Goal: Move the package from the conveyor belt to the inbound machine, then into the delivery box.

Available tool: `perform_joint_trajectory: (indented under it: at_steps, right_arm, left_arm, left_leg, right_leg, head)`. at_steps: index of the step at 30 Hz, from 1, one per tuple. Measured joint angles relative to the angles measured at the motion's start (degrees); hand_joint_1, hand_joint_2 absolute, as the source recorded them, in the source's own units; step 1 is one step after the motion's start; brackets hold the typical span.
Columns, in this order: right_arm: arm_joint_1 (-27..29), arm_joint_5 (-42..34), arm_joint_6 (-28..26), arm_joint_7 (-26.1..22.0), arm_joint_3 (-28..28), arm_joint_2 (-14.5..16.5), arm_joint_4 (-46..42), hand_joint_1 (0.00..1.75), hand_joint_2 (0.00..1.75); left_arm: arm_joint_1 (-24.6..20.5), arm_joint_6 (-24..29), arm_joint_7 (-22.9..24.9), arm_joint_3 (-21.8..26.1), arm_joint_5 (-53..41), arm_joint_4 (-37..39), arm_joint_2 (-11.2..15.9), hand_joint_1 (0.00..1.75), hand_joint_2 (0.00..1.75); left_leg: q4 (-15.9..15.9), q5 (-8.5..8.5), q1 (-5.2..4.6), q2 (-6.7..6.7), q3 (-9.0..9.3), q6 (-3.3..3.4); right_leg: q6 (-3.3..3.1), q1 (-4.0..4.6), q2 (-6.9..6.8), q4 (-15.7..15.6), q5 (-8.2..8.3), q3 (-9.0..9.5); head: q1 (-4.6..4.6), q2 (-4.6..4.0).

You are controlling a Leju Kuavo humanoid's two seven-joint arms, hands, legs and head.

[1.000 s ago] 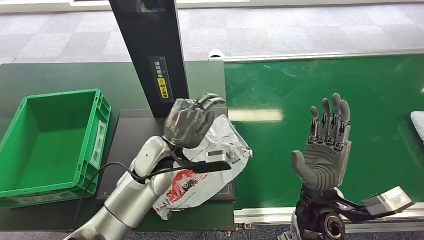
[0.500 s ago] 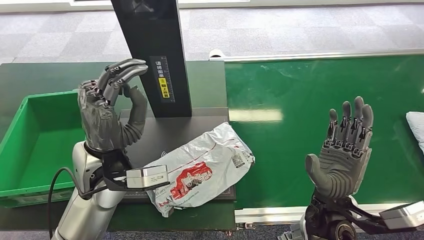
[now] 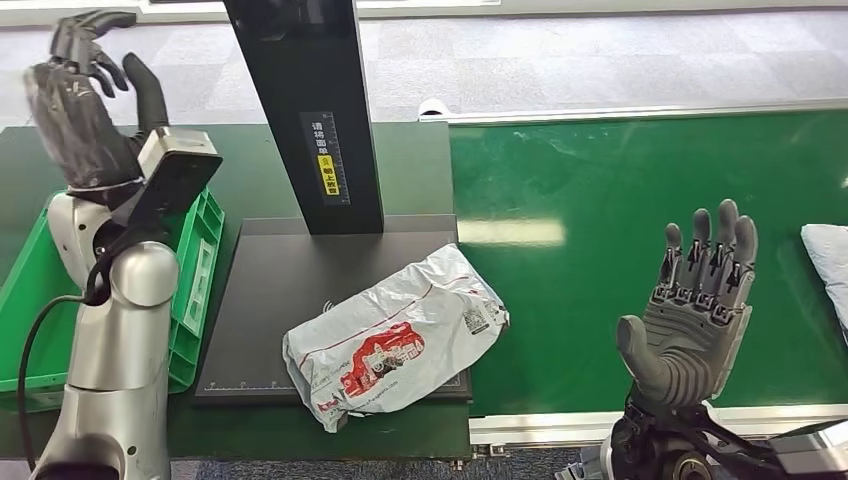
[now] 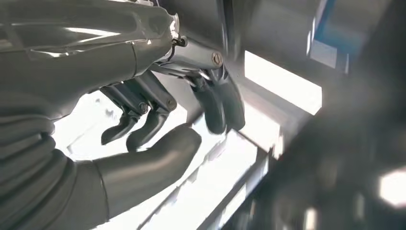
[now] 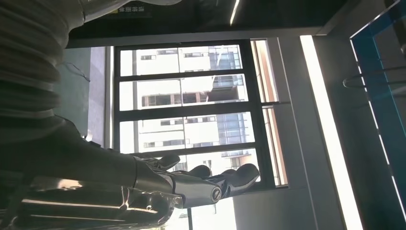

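Observation:
A crumpled white plastic package (image 3: 395,335) with red print lies on the black platform of the inbound machine (image 3: 272,290), its right part hanging over the platform edge toward the belt. My left hand (image 3: 85,100) is raised high above the green delivery box (image 3: 195,265), fingers spread and loosely curled, holding nothing; the left wrist view shows that left hand (image 4: 158,120) against bright windows. My right hand (image 3: 695,315) stands upright over the green conveyor belt (image 3: 640,190), fingers apart and empty. In the right wrist view, the right hand (image 5: 201,182) points at windows.
The machine's black upright column (image 3: 305,110) rises behind the platform. A second white package (image 3: 828,265) lies at the belt's far right edge. The belt's metal rail (image 3: 540,425) runs along the near side. Grey carpet floor (image 3: 560,60) lies beyond.
My left hand let go of the package, which stays on the platform. That hand then swung up and left to above the green box. The right hand drifted slightly right.

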Motion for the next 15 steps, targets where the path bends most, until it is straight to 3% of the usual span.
perform_joint_trajectory:
  at_steps: [3, 6, 15]
  right_arm:
    - [-0.95, -0.14, 0.83, 0.45, -0.04, -0.01, 0.22, 0.0, 1.75]
    - [-1.42, -0.19, 2.06, 0.74, -0.1, -0.02, 0.62, 0.0, 1.75]
    - [-1.69, -0.19, 3.63, 0.9, -0.58, -0.02, 1.77, 0.0, 1.75]
  left_arm:
    - [-0.68, -12.65, 0.29, -1.23, 1.13, 3.93, 0.22, 0.0, 1.75]
    - [-0.74, -20.12, -0.13, -4.26, 0.09, 8.42, 0.73, 0.0, 1.75]
    - [-0.99, -21.97, -3.45, -12.74, -0.68, 21.02, 4.16, 0.0, 1.75]
  left_leg:
    - [0.01, 0.01, -0.04, 0.01, -0.01, 0.02]
    - [0.02, 0.01, -0.06, 0.01, -0.03, 0.02]
    - [0.0, 0.01, -0.01, 0.02, -0.08, 0.02]
  right_leg:
    - [0.03, -0.04, 0.0, 0.0, 0.02, 0.0]
    - [0.04, -0.06, 0.01, 0.0, 0.03, -0.03]
    - [0.04, -0.01, 0.01, 0.0, 0.03, -0.1]
  head:
    - [0.0, -0.01]
    - [-0.01, -0.01]
    - [-0.01, -0.02]
